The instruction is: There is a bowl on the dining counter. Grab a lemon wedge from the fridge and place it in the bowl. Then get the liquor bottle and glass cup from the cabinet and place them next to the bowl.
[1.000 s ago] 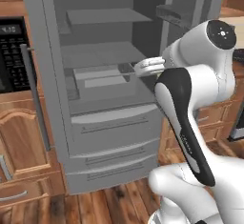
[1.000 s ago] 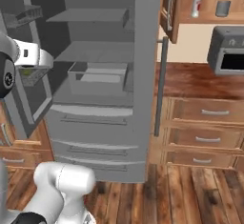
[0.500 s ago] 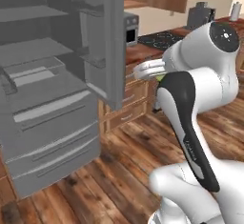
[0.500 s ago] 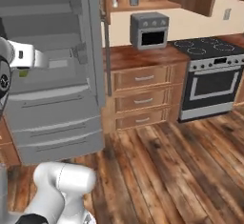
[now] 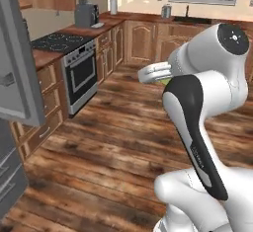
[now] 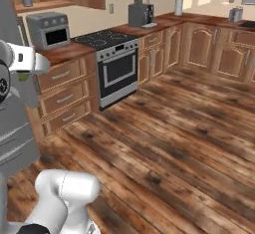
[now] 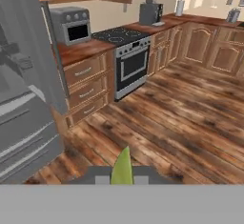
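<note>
Yellow-green lemon wedge pinched upright between the gripper fingers.

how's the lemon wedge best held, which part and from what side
Grip it low across its two flat cut faces, coming from the thick end, as the gripper does now. In the hand view the lemon wedge stands up between the jaws and tapers to a thin tip, which would likely slip if pinched.

Floor of dark reddish-brown wooden planks: glossy, strongly grained. Tall grey steel fridge: smooth, matt metal. Black-fronted steel oven range: brushed metal, dark glass door. Light brown drawer units: satin wood. Small yellow-green lemon wedge: smooth, waxy.
</note>
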